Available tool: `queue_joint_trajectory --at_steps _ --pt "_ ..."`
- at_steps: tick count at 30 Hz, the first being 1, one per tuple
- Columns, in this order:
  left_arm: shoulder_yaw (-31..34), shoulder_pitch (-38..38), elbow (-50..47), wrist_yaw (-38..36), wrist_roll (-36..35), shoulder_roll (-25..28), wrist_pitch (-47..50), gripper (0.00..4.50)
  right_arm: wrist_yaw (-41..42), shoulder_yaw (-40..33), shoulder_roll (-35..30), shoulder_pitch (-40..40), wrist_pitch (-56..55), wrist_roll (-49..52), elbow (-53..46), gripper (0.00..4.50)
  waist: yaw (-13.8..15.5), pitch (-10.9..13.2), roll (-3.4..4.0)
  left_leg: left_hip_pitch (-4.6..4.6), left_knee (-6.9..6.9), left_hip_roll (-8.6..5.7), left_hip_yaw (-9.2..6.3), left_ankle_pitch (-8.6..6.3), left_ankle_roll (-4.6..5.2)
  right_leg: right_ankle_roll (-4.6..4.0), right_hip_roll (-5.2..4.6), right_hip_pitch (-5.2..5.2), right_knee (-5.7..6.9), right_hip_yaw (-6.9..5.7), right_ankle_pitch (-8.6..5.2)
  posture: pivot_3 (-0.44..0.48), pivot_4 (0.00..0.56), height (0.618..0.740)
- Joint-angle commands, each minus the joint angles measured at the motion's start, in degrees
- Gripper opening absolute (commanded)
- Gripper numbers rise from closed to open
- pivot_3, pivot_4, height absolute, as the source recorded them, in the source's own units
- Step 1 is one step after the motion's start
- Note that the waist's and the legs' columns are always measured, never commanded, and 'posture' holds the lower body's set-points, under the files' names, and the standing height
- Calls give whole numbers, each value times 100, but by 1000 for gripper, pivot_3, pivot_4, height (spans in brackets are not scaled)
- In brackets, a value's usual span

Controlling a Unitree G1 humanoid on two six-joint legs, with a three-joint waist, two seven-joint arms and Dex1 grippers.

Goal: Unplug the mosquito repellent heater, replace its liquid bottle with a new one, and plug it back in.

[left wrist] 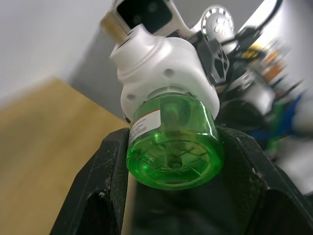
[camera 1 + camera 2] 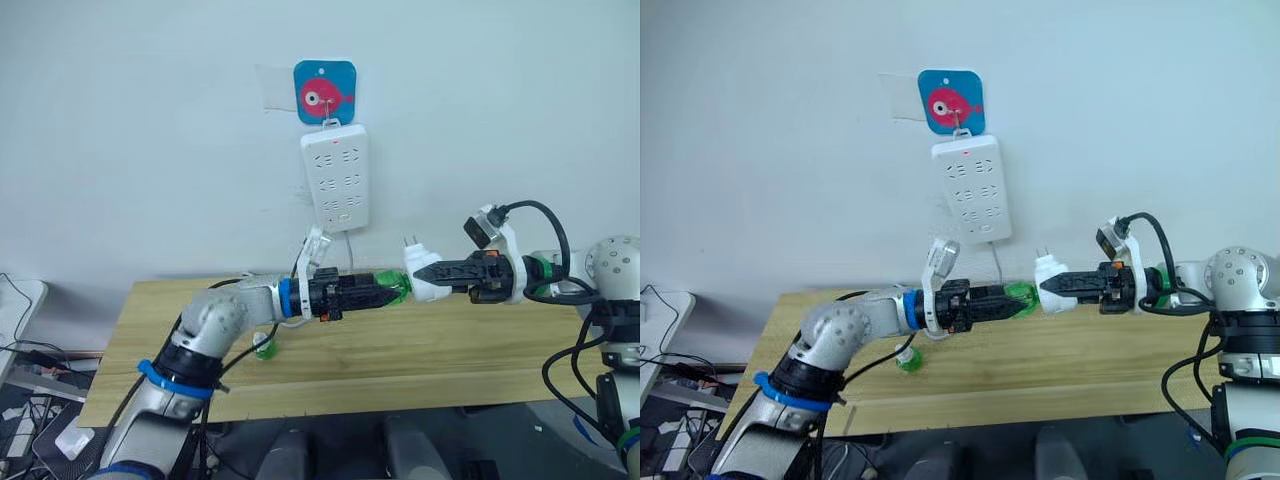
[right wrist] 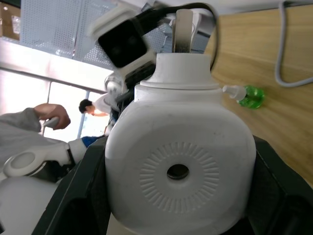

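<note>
From the head views, the left gripper point(image 2: 385, 290) clamps a green bottle point(image 2: 392, 288) and the right gripper point(image 2: 432, 272) clamps the white heater point(image 2: 420, 276), the two meeting in the air above the table point(image 2: 420, 360) with the bottle's neck in the heater, below the power strip point(image 2: 336, 176) on the wall; a second bottle point(image 2: 908, 357) stands near the table's front left. The left wrist view shows the bottle's base point(image 1: 173, 156) squeezed between both fingers point(image 1: 110, 166), its top seated in the heater point(image 1: 166, 73). The right wrist view shows the heater point(image 3: 178, 161), vent hole facing the camera, gripped on both sides, with the capped bottle point(image 3: 247, 94) standing on the table beyond.

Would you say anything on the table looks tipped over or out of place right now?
No: a small green bottle with a white cap stands upright on the wooden table, near the left arm.
</note>
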Motion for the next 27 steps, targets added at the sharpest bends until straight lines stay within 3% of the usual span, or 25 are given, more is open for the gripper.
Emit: queue_joint_trajectory --at_steps 1,5,9,16,22,27 --pt "511 -127 457 374 -361 -62 740 2285 142 -59 -43 -26 12 -48 -159 2994 0 0 0 1 0 1 0 0 0 -1 1 0 0 0 -1 -132 158 740" --pt "827 -233 691 772 -457 -306 1115 2285 159 -98 -49 -4 58 -64 -182 2994 14 0 0 0 2 0 2 0 -2 -5 -1 -1 -1 4 -1 -136 159 740" --pt "908 -207 589 693 -260 -391 1086 2285 163 -157 -61 1 71 -98 -151 2994 20 0 0 0 3 -2 4 0 -3 -6 -5 -1 -2 8 -1 -139 160 740" --pt "1040 -174 520 322 99 -330 913 4415 112 -250 -2 -71 71 -163 -3 2994 22 0 0 -1 1 -1 10 0 -4 -8 -5 -6 -2 14 -1 -139 161 740" --pt "1339 -143 229 161 269 -182 760 4464 79 -334 13 -62 68 -223 80 2994 31 0 0 -3 2 -6 12 0 -4 -8 -11 -5 -5 15 0 -133 165 740" --pt "865 151 -964 -476 1348 305 -354 4464 42 -416 77 -125 34 -343 257 2994 28 1 -1 -3 -3 -3 15 0 -4 -9 -11 -7 -5 17 0 -122 168 740"
